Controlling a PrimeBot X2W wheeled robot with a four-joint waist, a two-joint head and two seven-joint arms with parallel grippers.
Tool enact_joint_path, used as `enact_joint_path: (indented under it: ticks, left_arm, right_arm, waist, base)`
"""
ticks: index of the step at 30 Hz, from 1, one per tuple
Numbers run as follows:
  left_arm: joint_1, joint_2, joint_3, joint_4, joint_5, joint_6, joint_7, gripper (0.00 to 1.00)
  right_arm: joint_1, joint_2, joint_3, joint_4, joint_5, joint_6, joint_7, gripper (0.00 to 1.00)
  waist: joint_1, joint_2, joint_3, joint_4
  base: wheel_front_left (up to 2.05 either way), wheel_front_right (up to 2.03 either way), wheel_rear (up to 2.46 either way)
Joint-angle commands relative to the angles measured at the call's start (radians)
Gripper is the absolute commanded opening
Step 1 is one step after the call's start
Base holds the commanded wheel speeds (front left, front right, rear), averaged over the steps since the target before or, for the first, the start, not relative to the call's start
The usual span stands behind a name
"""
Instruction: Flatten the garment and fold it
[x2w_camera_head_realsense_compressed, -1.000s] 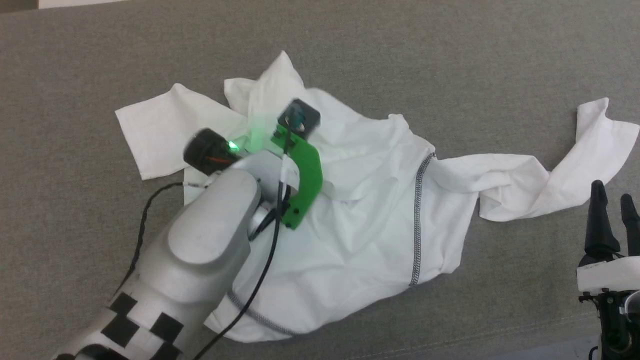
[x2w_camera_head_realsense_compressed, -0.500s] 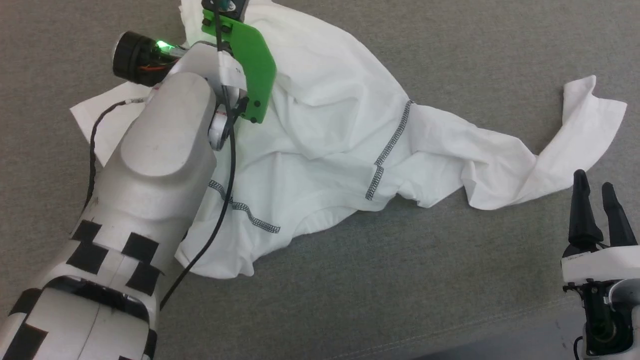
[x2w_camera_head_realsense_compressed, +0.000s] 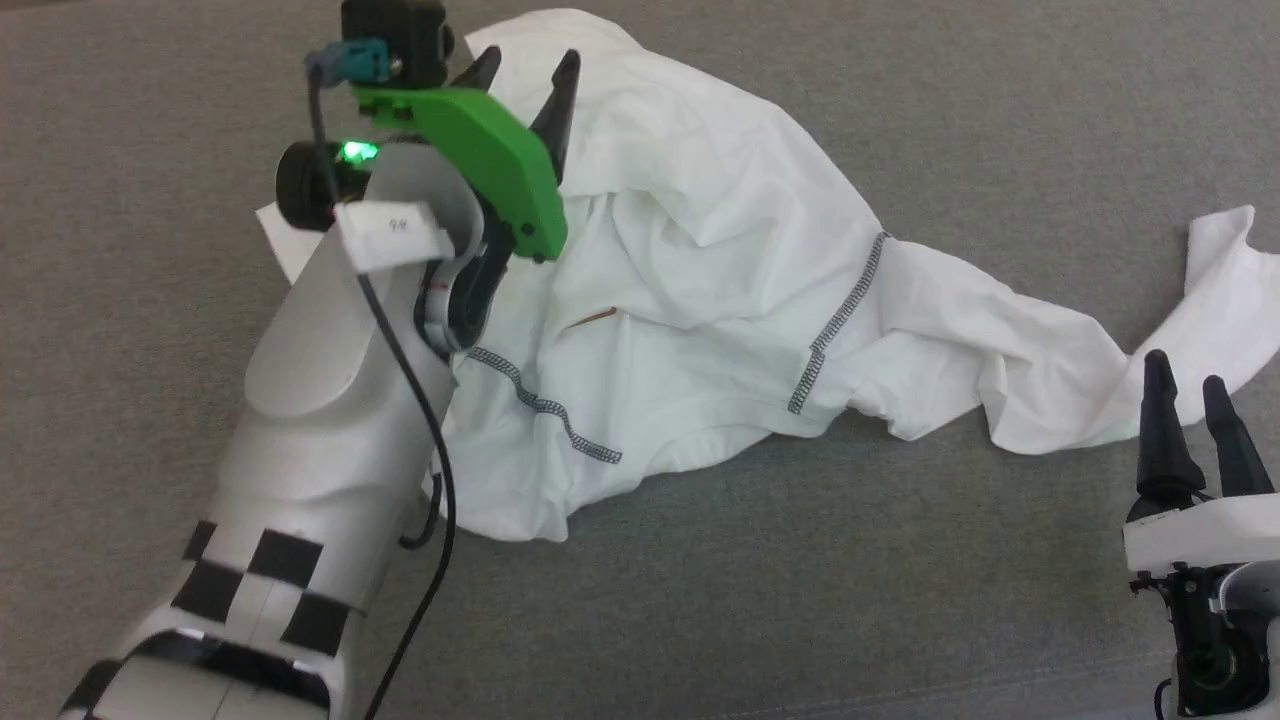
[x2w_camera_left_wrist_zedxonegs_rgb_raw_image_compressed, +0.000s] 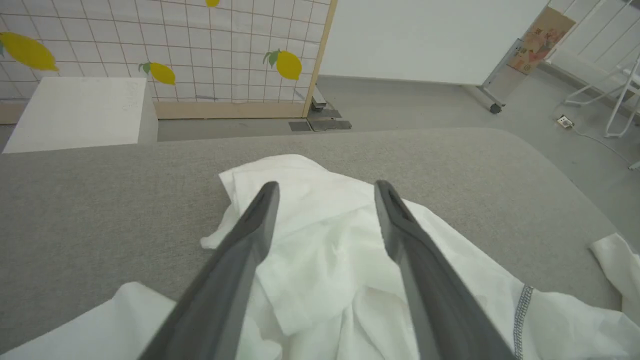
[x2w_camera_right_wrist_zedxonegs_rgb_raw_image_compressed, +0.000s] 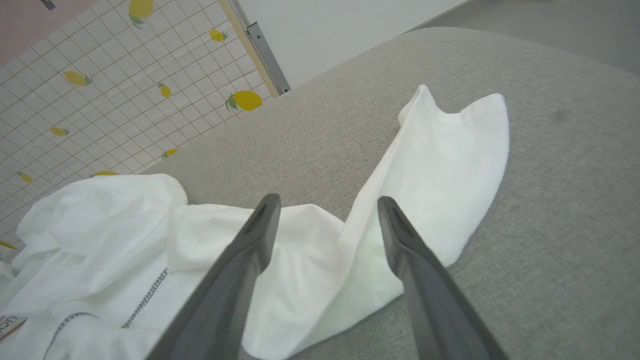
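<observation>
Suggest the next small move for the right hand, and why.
Probably reach the right hand forward and pinch the sleeve end of the garment to pull it straight: the hand is open and empty, and the sleeve lies twisted just ahead of it.

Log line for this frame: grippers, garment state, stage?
left gripper: open, empty, over garment | right gripper: open, empty, by garment's right end | garment: crumpled, unfolded, on grey surface | stage: flattening not done
</observation>
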Motion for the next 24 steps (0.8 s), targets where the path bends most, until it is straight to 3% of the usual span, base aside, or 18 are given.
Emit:
enact_joint_path:
  ticks: [1,5,8,13,17,24]
  left_arm:
    - [0.054,0.023,0.016,-0.025,-0.014,0.018,-0.019,1.0]
    - [0.198,0.06,0.061,-0.13,-0.044,0.074,-0.032,1.0]
    - [0.311,0.092,0.06,-0.195,-0.051,0.134,0.055,1.0]
    - [0.413,0.121,0.024,-0.286,-0.078,0.177,0.25,1.0]
    - [0.433,0.135,-0.018,-0.312,-0.067,0.189,0.338,1.0]
    - [0.388,0.117,-0.058,-0.263,-0.044,0.177,0.344,1.0]
  right_arm:
    - [0.008,0.001,-0.002,-0.008,-0.008,-0.001,0.008,1.0]
    - [0.025,0.001,-0.005,-0.02,-0.016,-0.001,0.027,1.0]
    - [0.035,0.001,-0.013,-0.029,-0.018,-0.001,0.035,1.0]
    - [0.038,0.001,-0.017,-0.038,-0.021,-0.001,0.046,1.0]
    - [0.026,0.001,-0.007,-0.039,-0.019,-0.001,0.051,1.0]
    - [0.026,0.001,-0.01,-0.035,-0.01,-0.001,0.047,1.0]
  waist:
    - [-0.0001,0.0,-0.078,0.085]
    - [-0.0001,0.0,-0.113,0.134]
    - [-0.0001,0.0,-0.129,0.169]
    - [-0.0001,0.0,-0.134,0.198]
    - [-0.0001,0.0,-0.129,0.19]
    - [-0.0001,0.0,-0.104,0.136]
  base:
    - [0.0,0.0,0.0]
    - [0.0,0.0,0.0]
    - [0.0,0.0,0.0]
    - [0.0,0.0,0.0]
    - [0.0,0.0,0.0]
    - [0.0,0.0,0.0]
